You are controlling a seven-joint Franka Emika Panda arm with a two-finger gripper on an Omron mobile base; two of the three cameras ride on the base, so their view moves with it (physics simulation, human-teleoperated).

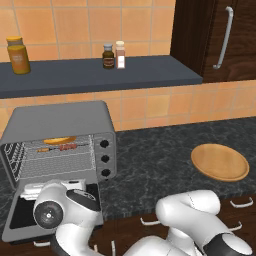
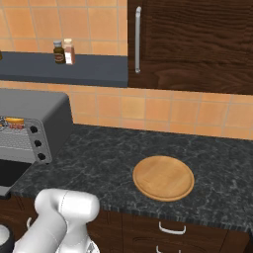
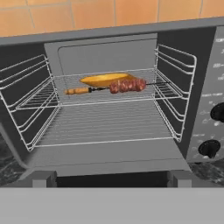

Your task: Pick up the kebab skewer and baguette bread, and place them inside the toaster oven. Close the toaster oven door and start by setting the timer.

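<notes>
Fingers spread wide, nothing between them — hand sits low in front of the toaster oven (image 1: 60, 145), looking straight into the open cavity. In the left base view the arm's wrist hangs over the dropped toaster oven door (image 1: 20, 212), which lies flat, glass up, hinged at the cavity's lower edge.

Key relation for the coming move: the door is below and just ahead of the fingers, its long axis running side to side across the oven front. The bar handle edge is the near edge, toward the robot, but it's hidden behind the arm, so exact contact can't be told. Judgement: loading looks done, next is swinging the door up from underneath.

Inside, on the wire rack (image 3: 105, 118): kebab skewer (image 3: 116, 87) lies across the rack left-to-right, meat chunks toward the right end. Baguette bread (image 3: 105, 79) lies just behind it, touching or nearly so, same orientation. Both well back from the fingers — clear of the door's swing, I'd say.

Three black knobs (image 1: 105, 158) on the right panel. Round wooden plate (image 1: 220, 162) sits on the worktop (image 1: 150, 165), well apart to the right.
</notes>
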